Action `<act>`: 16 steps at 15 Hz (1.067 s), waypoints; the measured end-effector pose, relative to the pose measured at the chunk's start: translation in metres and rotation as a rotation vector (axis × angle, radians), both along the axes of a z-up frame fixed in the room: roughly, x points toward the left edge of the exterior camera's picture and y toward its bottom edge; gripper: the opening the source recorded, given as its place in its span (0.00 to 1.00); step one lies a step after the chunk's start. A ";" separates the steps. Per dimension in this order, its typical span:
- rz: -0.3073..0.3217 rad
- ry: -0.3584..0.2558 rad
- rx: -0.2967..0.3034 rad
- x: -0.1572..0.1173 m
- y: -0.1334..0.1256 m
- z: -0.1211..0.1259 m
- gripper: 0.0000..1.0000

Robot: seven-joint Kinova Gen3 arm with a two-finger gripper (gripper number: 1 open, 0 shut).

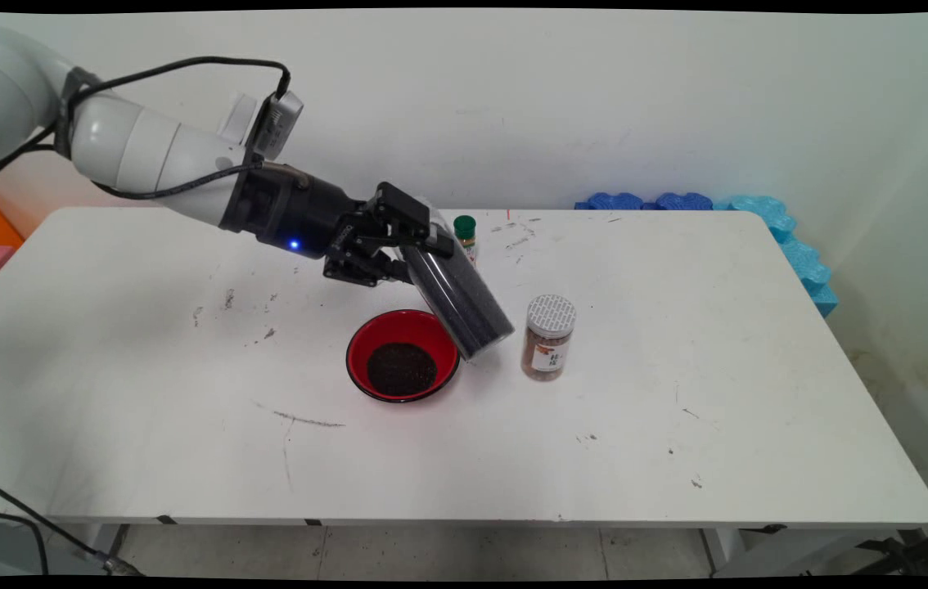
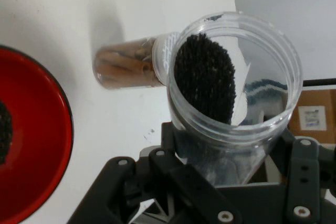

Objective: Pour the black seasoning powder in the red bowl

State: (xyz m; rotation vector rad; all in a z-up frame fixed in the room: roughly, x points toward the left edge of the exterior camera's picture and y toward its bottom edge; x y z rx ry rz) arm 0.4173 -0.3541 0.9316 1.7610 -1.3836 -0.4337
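- Right up against the hand camera sat the gripper [image 2: 226,182], its black linkage clamped round a clear jar [image 2: 233,85], open mouth facing the lens, dark grains piled against one inner wall.
- From the main view, the gripper [image 1: 419,245] held that clear jar [image 1: 460,298] by its upper end, above the table [image 1: 677,425], fingers closed tight on it.
- Its long axis ran on a slant, from the gripper down toward the picture's lower right; the closed base pointed down, the mouth up toward the hand.
- Below its lower end lay a red bowl [image 1: 403,356] with a dark heap inside, the jar's base hanging just over the bowl's right rim.
- Risk, as I judged it: the brown spice jar [image 1: 548,337] stood just beside the tilted jar, so a swing right could knock it over.
- Grains could also spill onto the gripper if the mouth dipped further.
- A small green-capped bottle [image 1: 465,237] waited behind the gripper.
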 end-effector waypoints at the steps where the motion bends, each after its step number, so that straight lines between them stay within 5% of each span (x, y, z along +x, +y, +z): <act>1: -0.009 -0.008 -0.011 -0.001 -0.001 0.001 0.00; 16: -0.228 -0.123 -0.223 -0.021 -0.006 0.023 0.00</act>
